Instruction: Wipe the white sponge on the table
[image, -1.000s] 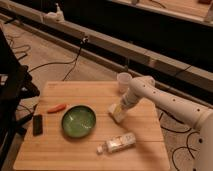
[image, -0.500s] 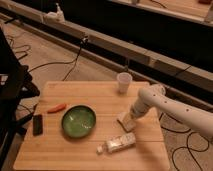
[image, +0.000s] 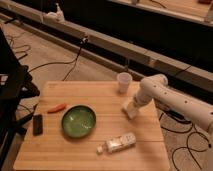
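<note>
The white sponge (image: 129, 109) lies flat on the light-brown wooden table (image: 60, 150), right of centre and near the right edge. My gripper (image: 133, 105) comes down from the white arm (image: 172, 97) on the right. It sits on the sponge's upper right end, shut on it and pressing it to the wood. The arm's end hides the part of the sponge under it.
A white plastic cup (image: 123, 81) stands just behind the sponge near the far edge. A green bowl (image: 78, 121) is at centre left. A white capped bottle (image: 117, 143) lies near the front edge. An orange item (image: 56, 107) and a black block (image: 37, 124) lie at the left.
The gripper has dragged the sponge across the table, first right and toward the front, then slightly back toward the cup. Nothing else has moved.
</note>
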